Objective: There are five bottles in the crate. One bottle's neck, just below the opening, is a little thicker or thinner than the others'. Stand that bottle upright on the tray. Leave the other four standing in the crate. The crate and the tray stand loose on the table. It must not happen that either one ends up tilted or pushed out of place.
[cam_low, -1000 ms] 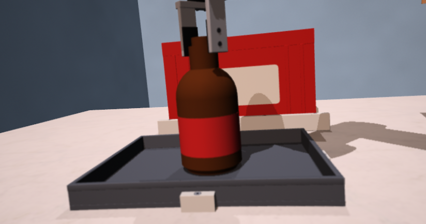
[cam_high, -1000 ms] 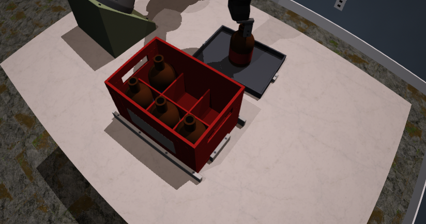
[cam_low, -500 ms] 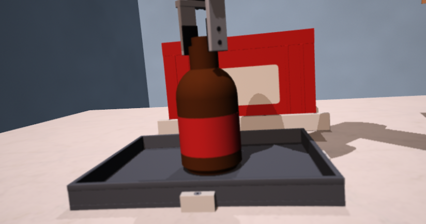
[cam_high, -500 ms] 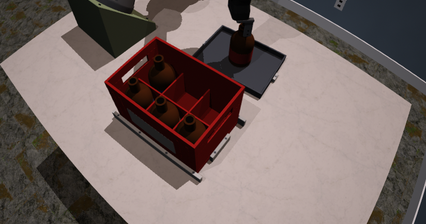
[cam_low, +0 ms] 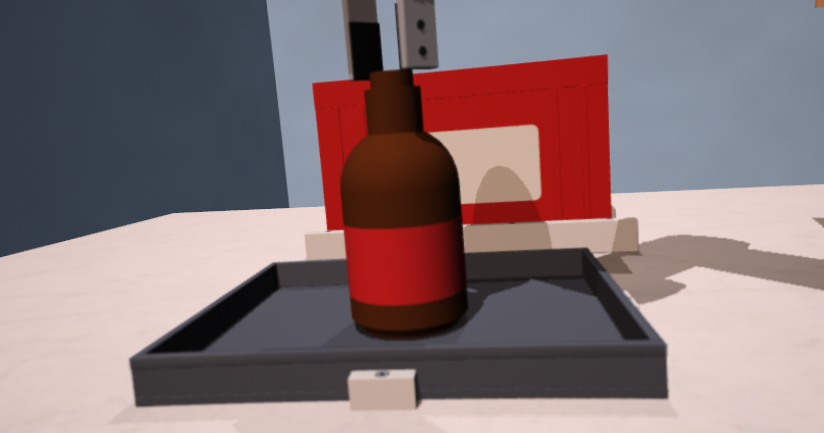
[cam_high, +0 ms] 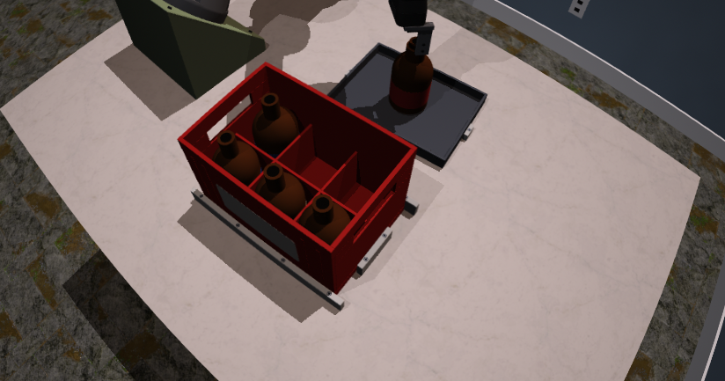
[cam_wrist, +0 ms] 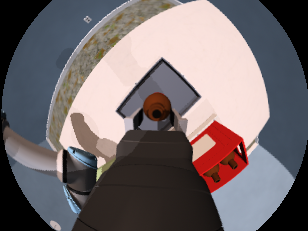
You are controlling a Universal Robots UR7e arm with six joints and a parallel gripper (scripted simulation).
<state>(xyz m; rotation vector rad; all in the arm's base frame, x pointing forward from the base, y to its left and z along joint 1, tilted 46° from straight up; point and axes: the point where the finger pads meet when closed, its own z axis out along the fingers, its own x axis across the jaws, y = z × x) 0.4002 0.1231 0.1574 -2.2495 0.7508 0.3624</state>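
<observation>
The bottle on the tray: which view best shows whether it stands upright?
The exterior view: the bottle shows side-on, base flat on the tray, the open pincer just above its mouth. The top view shows it slantwise from above. The wrist view shows only its mouth, neck and shoulder from above.

A pale marble table (cam_high: 532, 216) stands on mottled stone floor (cam_high: 30, 216). Beyond the table – a dark blue wall (cam_high: 633, 33) with a socket (cam_high: 578, 4).

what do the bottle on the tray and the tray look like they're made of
Bottle: probably dark brown glass; smooth body with soft shading, plus a matte red band that looks like a paper label.
Tray: likely matte dark grey plastic or painted metal; flat, even colour, no shine.
</observation>
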